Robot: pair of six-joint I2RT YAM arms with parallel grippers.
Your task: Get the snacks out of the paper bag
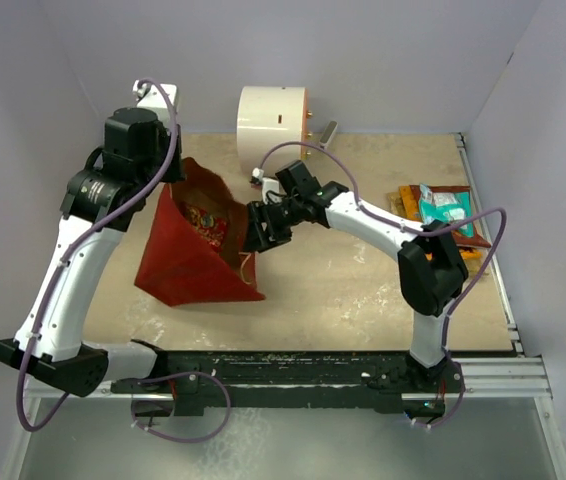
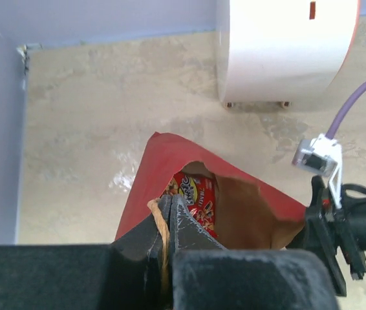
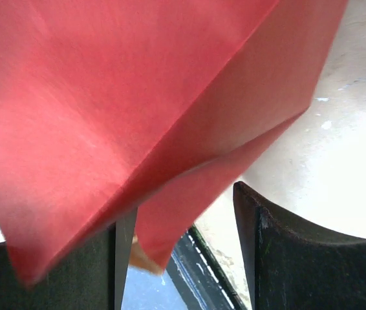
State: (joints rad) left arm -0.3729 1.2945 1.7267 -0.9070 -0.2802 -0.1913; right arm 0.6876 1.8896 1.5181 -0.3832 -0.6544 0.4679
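Snacks (image 1: 203,222) show in the mouth of the paper bag (image 1: 188,265), which lies on the left half of the surface (image 1: 343,290). Its base points to the near edge and its long axis runs away toward the far edge, with the mouth opening up and to the right.

The left jaws are pressed together on the bag's far-left rim, pinching the brown paper edge and holding the mouth up. In the left wrist view a red packet (image 2: 193,194) sits just beyond that pinch.

The right jaws stand spread at the mouth's right rim. In the right wrist view the bag's red wall hangs between the fingers (image 3: 280,258) with a gap beside it, so nothing looks gripped.

From those jaws the packets lie to the left and slightly up, past the rim. The right arm (image 1: 383,225) is the free one and the nearer, so the reach is probably its job, going in along the bag's axis without snagging the paper.

Bare surface lies right of the bag. Other packets (image 1: 441,212) rest by the right edge, and a white cylinder (image 1: 271,122) stands at the far edge.
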